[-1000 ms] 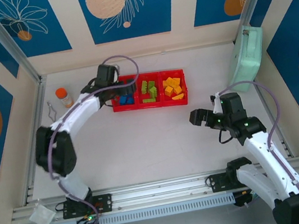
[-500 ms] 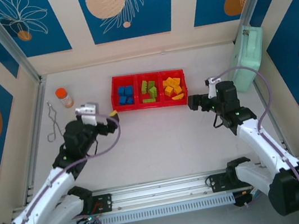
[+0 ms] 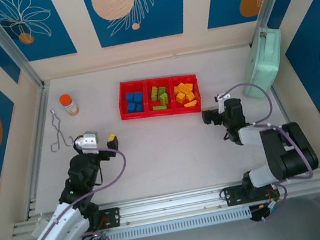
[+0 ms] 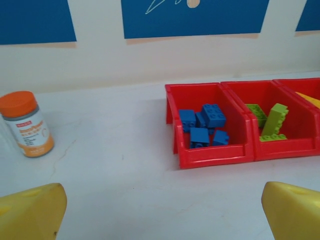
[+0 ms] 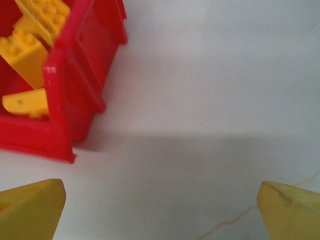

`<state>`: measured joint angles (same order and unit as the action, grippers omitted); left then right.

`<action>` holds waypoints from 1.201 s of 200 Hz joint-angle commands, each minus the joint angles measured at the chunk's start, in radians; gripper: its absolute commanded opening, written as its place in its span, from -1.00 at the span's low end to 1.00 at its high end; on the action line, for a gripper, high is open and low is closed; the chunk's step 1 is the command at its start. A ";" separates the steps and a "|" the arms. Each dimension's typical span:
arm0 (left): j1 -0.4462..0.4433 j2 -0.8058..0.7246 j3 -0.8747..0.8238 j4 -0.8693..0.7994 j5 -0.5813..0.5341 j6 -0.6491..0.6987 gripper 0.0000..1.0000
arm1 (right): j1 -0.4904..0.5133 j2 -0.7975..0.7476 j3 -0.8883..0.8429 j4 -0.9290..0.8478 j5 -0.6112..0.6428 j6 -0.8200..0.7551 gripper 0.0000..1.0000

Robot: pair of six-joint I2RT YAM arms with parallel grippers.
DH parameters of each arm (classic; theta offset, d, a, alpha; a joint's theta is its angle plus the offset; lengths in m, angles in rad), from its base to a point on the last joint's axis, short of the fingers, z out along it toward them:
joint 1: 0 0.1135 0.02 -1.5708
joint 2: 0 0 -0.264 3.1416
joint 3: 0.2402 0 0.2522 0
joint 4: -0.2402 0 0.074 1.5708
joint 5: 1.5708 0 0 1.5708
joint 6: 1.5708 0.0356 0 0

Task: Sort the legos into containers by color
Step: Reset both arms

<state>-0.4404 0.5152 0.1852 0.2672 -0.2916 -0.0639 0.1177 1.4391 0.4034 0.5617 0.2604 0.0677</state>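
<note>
Tray: the red tray (image 3: 161, 113) lies toward the far side of the table (image 3: 165, 155), its three compartments side by side.
Left compartment: blue legos (image 4: 205, 125), loosely piled, no other colour among them.
Middle compartment: green legos (image 3: 159, 97), one leaning against the wall in the left wrist view.
Right compartment: yellow-orange legos (image 5: 30, 50), heaped against the near wall.
Left gripper: the left gripper (image 4: 160, 215) hangs well above the table, well apart from the tray, pointing at the blue compartment. Its fingers are spread wide with nothing between them.
Right gripper: the right gripper (image 5: 160, 210) sits low just beside the tray's right end. Its fingers are also spread wide and carry nothing.
Loose bricks: none visible on the bare table, though a brick hidden under an arm cannot be ruled out from the top view.
Other items: orange-capped bottle (image 3: 68, 104), metal tongs (image 3: 57, 131) and mint-green case (image 3: 263, 61), all apart from the tray and not part of the sort.
Step in hand: judged as the end of the task — every visible brick lies with its own colour.
Next move: check the table for stray bricks. If one turns up, approach from above with fingers apart, pinch it across its sides and release it over the matching compartment — otherwise park both arms.
</note>
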 commanded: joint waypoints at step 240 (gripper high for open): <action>0.384 1.047 0.131 0.786 0.129 0.061 0.99 | -0.110 0.083 0.009 0.255 -0.134 0.042 0.98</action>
<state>-0.0628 1.5719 0.3340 0.9668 -0.0883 0.0479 0.0193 1.5249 0.3931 0.8192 0.1627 0.0978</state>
